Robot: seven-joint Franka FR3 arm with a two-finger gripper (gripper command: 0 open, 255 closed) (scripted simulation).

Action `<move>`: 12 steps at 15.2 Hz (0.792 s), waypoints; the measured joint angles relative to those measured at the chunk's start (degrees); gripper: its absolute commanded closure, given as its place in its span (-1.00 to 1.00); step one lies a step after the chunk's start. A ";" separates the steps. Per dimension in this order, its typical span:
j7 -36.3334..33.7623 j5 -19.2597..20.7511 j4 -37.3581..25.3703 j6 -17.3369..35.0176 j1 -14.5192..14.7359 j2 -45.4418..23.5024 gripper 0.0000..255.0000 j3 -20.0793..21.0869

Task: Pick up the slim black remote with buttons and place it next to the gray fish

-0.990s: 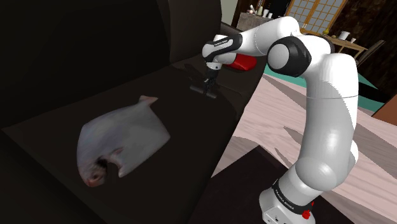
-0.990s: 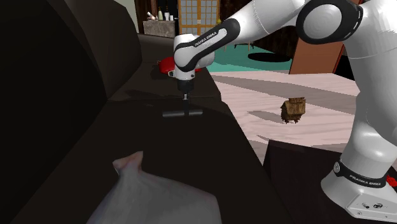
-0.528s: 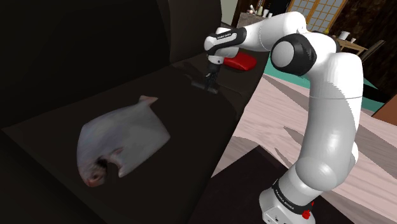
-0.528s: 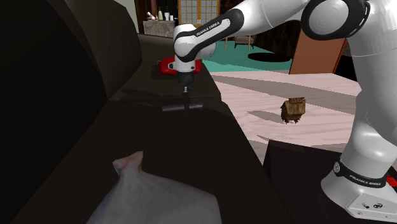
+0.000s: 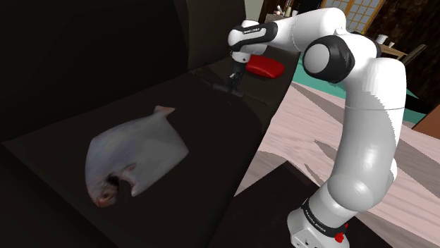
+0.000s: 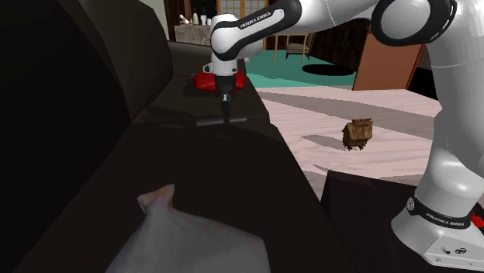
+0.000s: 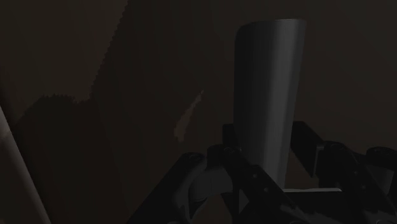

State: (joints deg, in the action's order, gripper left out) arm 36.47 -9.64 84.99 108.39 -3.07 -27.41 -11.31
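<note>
Shoulder view: nearest is the robot's stand (image 5: 319, 227) at the lower right, on a dark platform above the pale wood-patterned floor (image 5: 303, 134). To its left a dark surface (image 5: 211, 141) runs away from the camera, and on its near part lies the gray fish (image 5: 134, 158), flat, its head toward the near edge. Farther along, well apart from the fish, the hand (image 5: 235, 79) points straight down with its fingers closed on the slim black remote (image 5: 230, 89), gripping it across its middle so both ends stick out sideways. In the wrist view the remote (image 7: 267, 95) sits clasped between the two fingers (image 7: 305, 145). Just beyond the hand lies a red object (image 5: 262, 66). In the second exterior view a small brown object (image 6: 357, 133) sits on the floor, right of the surface.
</note>
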 measured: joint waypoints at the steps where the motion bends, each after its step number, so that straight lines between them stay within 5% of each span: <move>1: -0.03 0.09 -0.10 -0.55 0.00 0.44 1.00 -0.05; 7: -0.60 0.38 -3.56 -4.69 -0.03 1.19 1.00 -0.15; 12: -5.12 0.84 -2.01 -3.93 3.45 2.38 1.00 1.09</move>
State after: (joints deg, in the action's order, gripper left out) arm 31.36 -8.79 82.99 104.46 0.38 -25.03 -10.22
